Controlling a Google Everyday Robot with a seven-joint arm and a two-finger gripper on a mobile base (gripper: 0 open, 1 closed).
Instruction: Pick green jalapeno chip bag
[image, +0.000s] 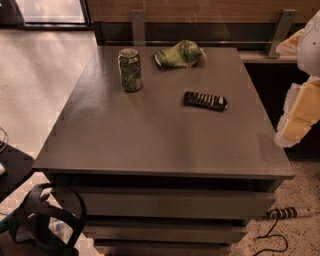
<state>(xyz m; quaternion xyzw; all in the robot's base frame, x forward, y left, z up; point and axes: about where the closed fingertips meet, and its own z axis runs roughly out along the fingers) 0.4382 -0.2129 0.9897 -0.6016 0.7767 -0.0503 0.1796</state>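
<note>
**Gripper** (296, 116): cream-yellow and padded-looking, beside the right edge of the bench (150, 145). It is wide open.

**Bag** (179, 54): crumpled light-green foil with darker patches and a whitish edge. It lies well apart from the gripper, to its left and beyond it, by the bench's far edge. Its long axis runs roughly across the view (thin, yielding stuff, likely to crush under a pinch).

**Can** (130, 70): upright green metal cylinder, rigid. It stands further left than the bag, near it but apart.

**Bar** (205, 101): flat dark rectangle with white marks, left of the gripper and nearer than the bag, seemingly clear of a direct reach.

**Bench**: smooth, matte grey top.
</note>
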